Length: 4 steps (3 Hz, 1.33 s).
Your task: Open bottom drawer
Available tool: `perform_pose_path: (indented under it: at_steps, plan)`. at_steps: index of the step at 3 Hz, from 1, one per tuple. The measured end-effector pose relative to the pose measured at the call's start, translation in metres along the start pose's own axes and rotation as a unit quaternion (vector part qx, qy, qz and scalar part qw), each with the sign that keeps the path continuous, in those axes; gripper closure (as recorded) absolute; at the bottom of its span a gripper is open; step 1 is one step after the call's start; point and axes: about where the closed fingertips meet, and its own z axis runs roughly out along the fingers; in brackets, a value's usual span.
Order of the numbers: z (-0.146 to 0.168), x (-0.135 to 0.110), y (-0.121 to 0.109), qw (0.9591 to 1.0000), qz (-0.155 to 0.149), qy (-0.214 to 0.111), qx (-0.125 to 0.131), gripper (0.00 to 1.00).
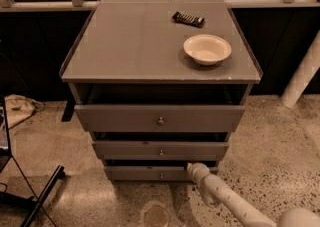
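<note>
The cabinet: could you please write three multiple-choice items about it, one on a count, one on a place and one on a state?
1. How many drawers has the cabinet?
A) two
B) three
C) four

2. Where is the gripper?
A) above the cabinet
B) at the right end of the bottom drawer
C) left of the cabinet

3. What state is the top drawer in?
A) flush shut
B) taken out altogether
C) pulled partly out

Answers:
1 B, as three fronts are stacked, each with a knob.
2 B, as the gripper sits low, by that front's right end.
3 C, as a dark gap shows behind its front, under the cabinet top.
</note>
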Motion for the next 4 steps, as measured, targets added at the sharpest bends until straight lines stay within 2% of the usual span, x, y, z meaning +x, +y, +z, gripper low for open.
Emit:
perform_pose_path:
  at_steps: [1, 2, 3, 4]
  plan:
    - [0.0001, 0.0014, -0.0004, 0.9999, 0.0, 0.015, 0.002, 1.0]
    - [-0.001, -0.0002, 0.0, 0.9999, 0.0, 0.015, 0.002, 1.0]
    - [-0.0061, 0.0092, -0.0064, 0.9991, 0.011, 0.039, 0.007, 1.0]
    - [-0.0079, 0.0062, -0.0056, 0.9991, 0.011, 0.04, 0.007, 1.0]
